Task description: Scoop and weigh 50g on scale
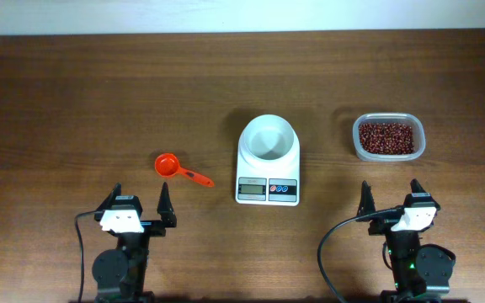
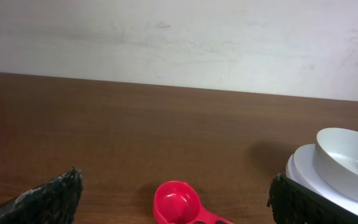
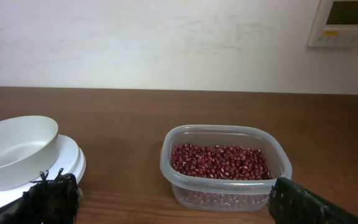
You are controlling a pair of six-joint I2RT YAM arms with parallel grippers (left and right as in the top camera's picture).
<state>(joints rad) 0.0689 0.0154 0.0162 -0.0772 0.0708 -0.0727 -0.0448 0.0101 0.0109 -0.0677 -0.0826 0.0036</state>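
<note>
The white scale (image 1: 268, 164) stands mid-table with an empty round bowl (image 1: 267, 138) on it; the bowl also shows at the right edge of the left wrist view (image 2: 347, 163) and at the left of the right wrist view (image 3: 14, 149). Dark red-brown beans (image 1: 386, 136) fill a clear tub (image 3: 225, 165) to the scale's right. A red scoop (image 1: 175, 167) lies left of the scale, its cup (image 2: 176, 202) between my left fingers' line of sight. My left gripper (image 1: 140, 202) is open near the front edge, short of the scoop. My right gripper (image 1: 391, 195) is open, short of the tub.
A pale wall (image 2: 179, 43) runs along the table's far edge, with a wall panel (image 3: 345, 22) at the upper right in the right wrist view. Black cables (image 1: 335, 252) trail from both grippers near the front edge.
</note>
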